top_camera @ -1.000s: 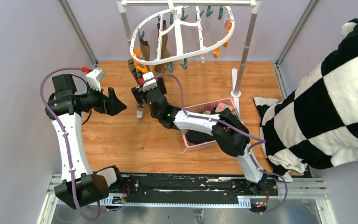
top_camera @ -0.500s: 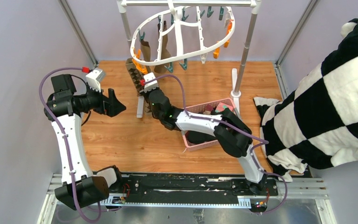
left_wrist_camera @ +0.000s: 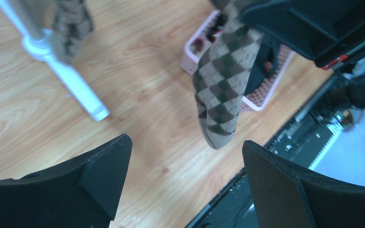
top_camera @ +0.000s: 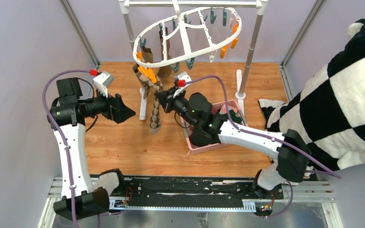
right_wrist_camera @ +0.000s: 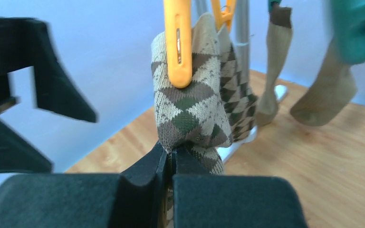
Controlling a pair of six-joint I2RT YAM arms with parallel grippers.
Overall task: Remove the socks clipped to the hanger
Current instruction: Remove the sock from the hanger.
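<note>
Black-and-white checked plush cloth is filling the right side of the top view, its edge lying on the wooden surface. At the upper centre, a grey metal pole rack is standing on white feet. The white oval hanger is hanging tilted from the rack's top bar, with its left rim dipping lowest. Just right of centre, a pink slotted basket is sitting on the surface with dark fabric showing inside.

A brown argyle sock is dangling from an orange clip on the hanger's low left rim, its toe hanging beside the rack's white foot. The right jaws are pinching this sock tight just below the clip, which is gripping the cuff. Olive-brown socks are hanging further back from the hanger.

At centre left, the left jaws are standing wide apart and holding nothing. They are pointing toward the argyle sock, clear of it.
</note>
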